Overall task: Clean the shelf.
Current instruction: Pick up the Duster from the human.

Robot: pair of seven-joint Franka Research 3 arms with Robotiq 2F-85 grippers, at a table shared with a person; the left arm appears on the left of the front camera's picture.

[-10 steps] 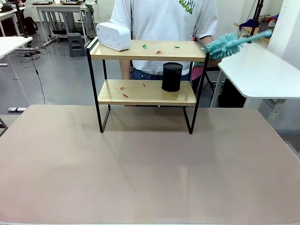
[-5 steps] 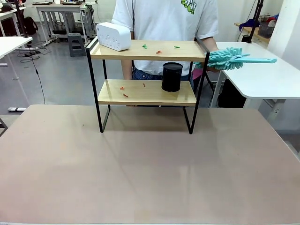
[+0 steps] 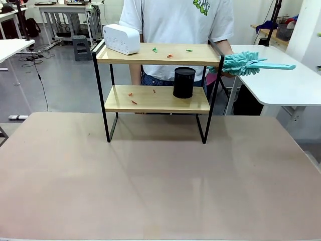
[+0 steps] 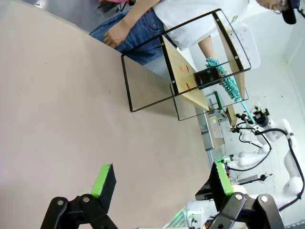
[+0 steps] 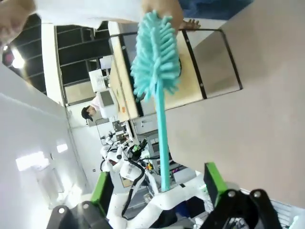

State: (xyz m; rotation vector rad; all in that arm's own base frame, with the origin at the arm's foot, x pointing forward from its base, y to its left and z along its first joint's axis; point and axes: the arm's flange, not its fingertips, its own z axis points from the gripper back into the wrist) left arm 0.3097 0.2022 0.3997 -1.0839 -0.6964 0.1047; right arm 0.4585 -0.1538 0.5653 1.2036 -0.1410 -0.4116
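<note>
Teal fluffy duster (image 3: pixel 246 63) has been lowered level at upper right, handle presented to right gripper (image 5: pixel 157 181), jaws wide, empty; left gripper (image 4: pixel 162 177) likewise. Two-tier wood-and-black-frame shelf (image 3: pixel 160 103), upper centre, is still littered; handover is judged pending.

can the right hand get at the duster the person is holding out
Probably yes. The right hand is open, and the duster has its handle pointing straight at it with nothing between. The person holds the fluffy end, leaving the handle free.
</note>
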